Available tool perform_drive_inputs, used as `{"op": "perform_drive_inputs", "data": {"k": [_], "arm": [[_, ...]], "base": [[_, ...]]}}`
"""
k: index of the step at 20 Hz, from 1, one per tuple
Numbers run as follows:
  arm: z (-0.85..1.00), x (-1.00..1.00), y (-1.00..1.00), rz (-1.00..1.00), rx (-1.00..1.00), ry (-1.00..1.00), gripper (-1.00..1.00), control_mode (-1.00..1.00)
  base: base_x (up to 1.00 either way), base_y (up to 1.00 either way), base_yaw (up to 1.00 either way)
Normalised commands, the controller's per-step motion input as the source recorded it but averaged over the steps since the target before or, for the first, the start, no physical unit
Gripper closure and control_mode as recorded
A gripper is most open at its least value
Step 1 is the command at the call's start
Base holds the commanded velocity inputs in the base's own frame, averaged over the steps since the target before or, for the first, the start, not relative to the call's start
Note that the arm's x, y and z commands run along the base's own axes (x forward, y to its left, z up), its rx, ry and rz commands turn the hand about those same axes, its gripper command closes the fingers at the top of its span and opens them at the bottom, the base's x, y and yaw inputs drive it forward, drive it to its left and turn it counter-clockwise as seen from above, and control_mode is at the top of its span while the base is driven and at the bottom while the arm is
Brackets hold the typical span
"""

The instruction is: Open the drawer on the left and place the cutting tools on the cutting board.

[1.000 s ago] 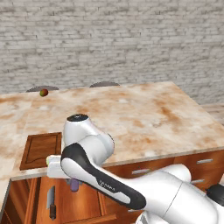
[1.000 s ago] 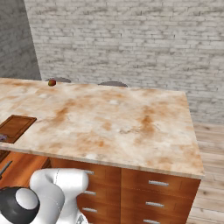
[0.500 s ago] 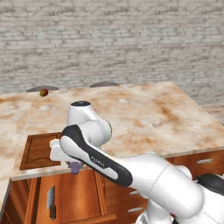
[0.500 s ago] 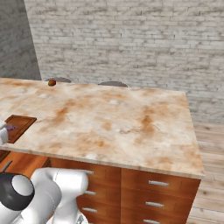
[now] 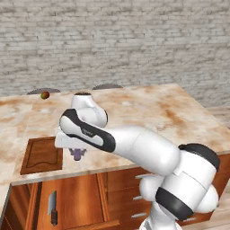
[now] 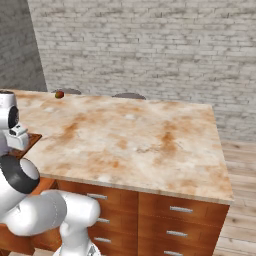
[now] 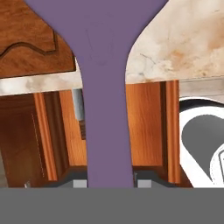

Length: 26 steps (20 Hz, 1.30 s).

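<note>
Left to right in the left base view: drawer [image 5: 67, 202] is pulled open below the counter edge, knife [image 5: 52, 207] lying inside it, blade toward the counter. Above it, cutting board [image 5: 42, 155] sits flat on the countertop [image 5: 170, 112], near the front edge, nothing on it yet. Just right of the board, the gripper [image 5: 77, 150] hangs over the counter edge, closed tight on the purple peeler [image 5: 78, 154]; tool dangles below the fingers.

Hand view confirms the hold: peeler stem [image 7: 107, 113] runs up from between the fingertips, head flaring out past the top. Board corner [image 7: 33, 43] is upper left, open drawer and knife blade [image 7: 78, 105] below.

Step in hand, by my read: carry the peeler onto the board. To do it well:
- shift toward the board side, keep height until the peeler clears the board's edge
- aim for the middle inside the groove, leave room for the knife
- lower until it nearly touches, then release; dropping from height risks a bounce off the front edge

Small fruit [image 5: 45, 95] at the far back, well clear.
</note>
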Motion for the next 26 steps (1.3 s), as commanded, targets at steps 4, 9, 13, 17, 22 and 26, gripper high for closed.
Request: {"op": "perform_drive_inputs", "data": {"k": [4,9,13,17,22,26], "arm": [[-0.37,0.56,0.11,0.07,-0.01,-0.01,1.0,-1.0],[-0.16,0.35,0.07,0.05,0.0,-0.07,1.0,-1.0],[-0.19,0.24,0.24,0.0,0.0,-0.01,1.0,-1.0],[-0.29,0.43,0.5,0.0,-0.03,0.0,1.0,-1.0],[-0.26,0.32,0.43,0.0,-0.02,0.0,1.0,-1.0],[-0.03,0.11,0.3,0.0,-0.01,-0.01,1.0,-1.0]], "base": [[0.0,0.0,0.0],[0.0,0.0,0.0],[0.0,0.0,0.0],[0.0,0.0,0.0],[0.0,0.0,0.0],[0.0,0.0,0.0]]}}
